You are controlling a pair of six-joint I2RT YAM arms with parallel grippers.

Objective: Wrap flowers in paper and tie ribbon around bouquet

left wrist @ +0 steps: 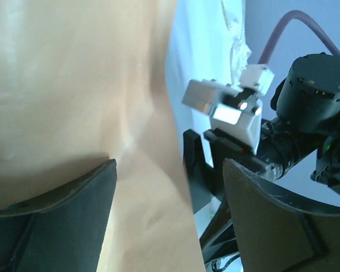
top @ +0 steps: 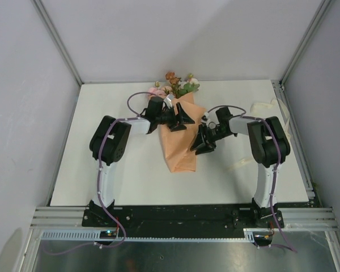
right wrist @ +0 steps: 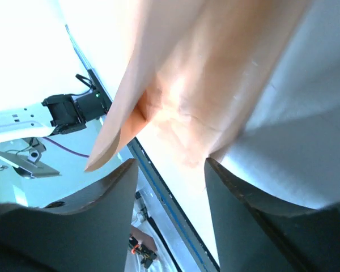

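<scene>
Your bouquet (top: 180, 141) lies in the middle of the surface (top: 119, 181), its narrow end toward the near edge and the flowers (top: 175, 84) spilling out toward the far edge. The peach paper (top: 182, 156) is folded around the stems in a loose cone, creased and a little open along its right side. Your left pincer (top: 179, 120) hangs over the upper part of the cone, just below the blooms. In the left wrist view its fingers (left wrist: 73, 215) stand wide apart, with the paper's right edge running through the gap, and they grip nothing. Your right pincer (top: 203, 143) sits at the cone's right edge, about halfway down. In the right wrist view its fingers (right wrist: 85, 226) are parted, with the paper just beyond the tips, and they hold nothing either. The ribbon (top: 264, 106) lies loose by the right edge of the surface, apart from the bouquet.
</scene>
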